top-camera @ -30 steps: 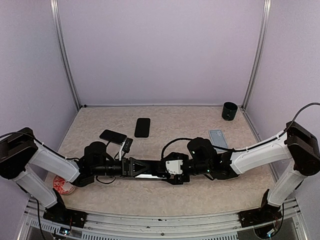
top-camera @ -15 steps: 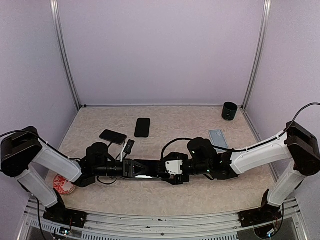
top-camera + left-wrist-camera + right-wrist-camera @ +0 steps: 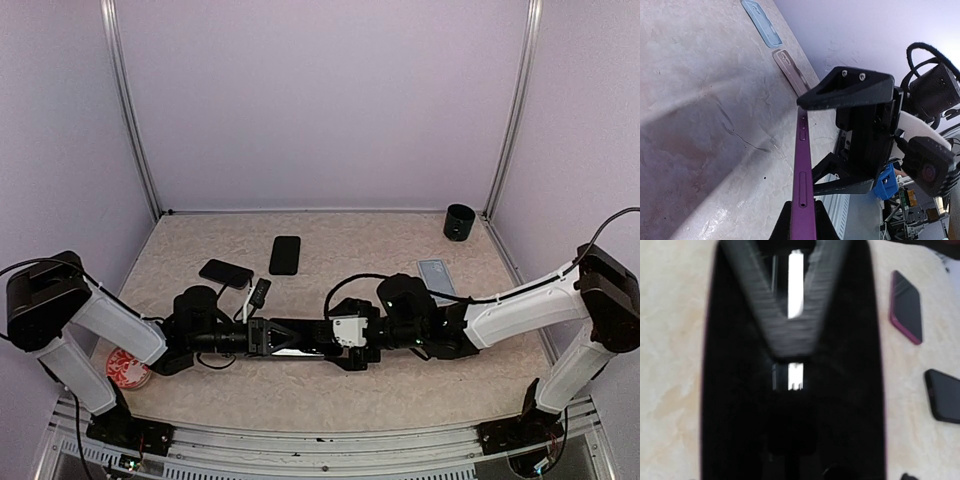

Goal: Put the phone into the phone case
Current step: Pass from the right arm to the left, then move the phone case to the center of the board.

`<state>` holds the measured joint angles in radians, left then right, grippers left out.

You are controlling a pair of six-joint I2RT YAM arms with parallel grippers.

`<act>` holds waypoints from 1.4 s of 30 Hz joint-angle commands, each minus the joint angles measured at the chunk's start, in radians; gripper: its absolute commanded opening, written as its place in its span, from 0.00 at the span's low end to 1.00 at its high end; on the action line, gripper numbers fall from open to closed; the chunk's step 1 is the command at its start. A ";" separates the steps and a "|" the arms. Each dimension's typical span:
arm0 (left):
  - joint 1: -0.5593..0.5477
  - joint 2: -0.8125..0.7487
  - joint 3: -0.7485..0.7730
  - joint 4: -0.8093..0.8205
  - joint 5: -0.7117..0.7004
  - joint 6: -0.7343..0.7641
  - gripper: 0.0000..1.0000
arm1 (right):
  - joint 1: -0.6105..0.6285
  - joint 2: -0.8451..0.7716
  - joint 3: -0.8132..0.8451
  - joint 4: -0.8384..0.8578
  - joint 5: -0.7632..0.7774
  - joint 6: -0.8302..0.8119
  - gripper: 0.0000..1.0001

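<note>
Holding: I have the phone point(image 3: 801, 165) held flat, mid-table, between both arms.
Left gripper point(image 3: 802, 224): fingers pinching the phone's near end.
Right gripper point(image 3: 811, 142): fingers spread wide either side of its far end; I cannot tell whether they grip.
Handling: stiff, thin, slick, I judge; best taken by the long edges, clear of the side buttons.
Nearby: blue case point(image 3: 760, 22) flat on the table point(image 3: 700, 100), well apart.

Rear overhead camera overlooks table point(image 3: 380, 235); wrist cameras face each other.

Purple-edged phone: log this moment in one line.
left pincer: shut on purple-edged phone | right pincer: wide at its far end, grip unclear | blue case: on table, untouched
</note>
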<state>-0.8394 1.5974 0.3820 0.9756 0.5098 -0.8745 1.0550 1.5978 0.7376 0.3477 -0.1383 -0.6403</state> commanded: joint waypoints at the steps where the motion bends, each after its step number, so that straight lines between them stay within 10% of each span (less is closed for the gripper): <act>1: -0.015 -0.010 -0.003 0.035 0.020 0.015 0.00 | 0.009 -0.082 -0.010 0.058 0.063 0.060 0.93; 26: -0.027 -0.185 0.010 -0.166 -0.079 0.075 0.00 | -0.336 -0.470 -0.122 -0.239 0.416 0.682 0.96; 42: -0.035 -0.211 -0.013 -0.161 -0.087 0.074 0.00 | -0.649 -0.356 -0.116 -0.530 0.270 0.983 0.88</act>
<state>-0.8669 1.4139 0.3763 0.7692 0.4252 -0.8070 0.4572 1.1915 0.6209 -0.0952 0.1833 0.2440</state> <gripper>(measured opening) 0.077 0.865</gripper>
